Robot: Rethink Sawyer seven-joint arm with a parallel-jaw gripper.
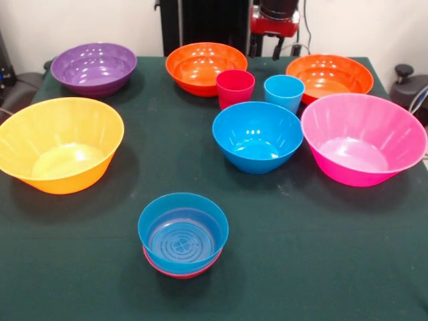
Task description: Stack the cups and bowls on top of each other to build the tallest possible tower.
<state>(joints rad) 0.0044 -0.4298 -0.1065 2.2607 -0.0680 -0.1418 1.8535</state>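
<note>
A small blue bowl (182,231) sits nested in a small red bowl (175,270) near the table's front; only the red rim shows beneath it. The crimson cup (235,87) and the light blue cup (283,91) stand upright side by side behind a mid-sized blue bowl (257,136). A purple bowl (93,67), two orange bowls (206,67) (329,75), a large pink bowl (363,137) and a large yellow-orange bowl (60,144) stand apart, each empty. My gripper (284,45) is drawn back at the top edge, above the far table edge, holding nothing.
The dark green table (321,254) carries everything. The robot's pedestal and dark panel (207,23) stand behind the far edge. Dark equipment (411,87) sits off the table at the right.
</note>
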